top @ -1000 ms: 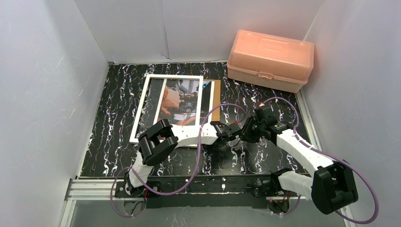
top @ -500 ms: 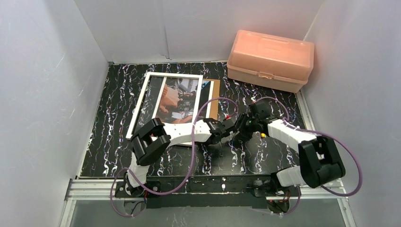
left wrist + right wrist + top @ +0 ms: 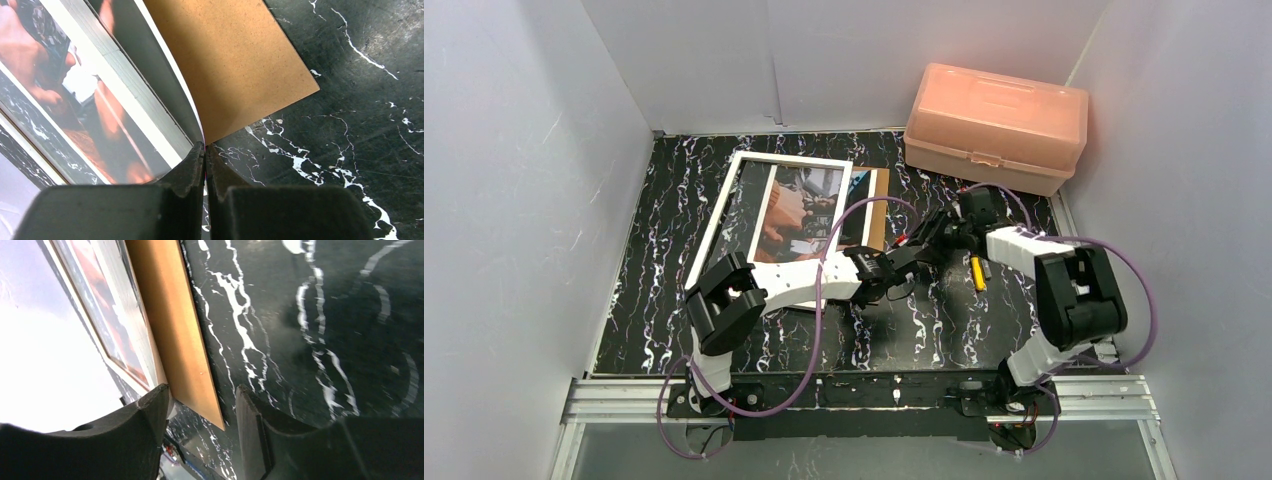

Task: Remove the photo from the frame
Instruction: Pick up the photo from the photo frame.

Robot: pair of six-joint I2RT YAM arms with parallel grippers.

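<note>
The frame (image 3: pixel 724 205), white-bordered, lies flat at the back left of the black marbled table. The photo (image 3: pixel 802 205) with reddish-brown imagery shows in it. A plain brown backing board (image 3: pixel 880 205) sticks out along the frame's right side. My left gripper (image 3: pixel 909 252) is shut on the photo's near right corner. In the left wrist view the thin sheet (image 3: pixel 160 75) curls up from the frame's white border (image 3: pixel 117 85) into the gripper (image 3: pixel 205 146), above the board (image 3: pixel 230 60). My right gripper (image 3: pixel 202 395) is open, low over the board's corner (image 3: pixel 185 340), beside the frame (image 3: pixel 107 315).
A pink plastic box (image 3: pixel 996 125) stands shut at the back right. White walls close in the table on the left, back and right. Both arms' purple cables loop over the middle of the table, and the two wrists sit close together.
The right arm has folded back, its elbow swinging left, and its gripper has moved toward the board. The left gripper has risen slightly, and the frame's near end has slid left.
</note>
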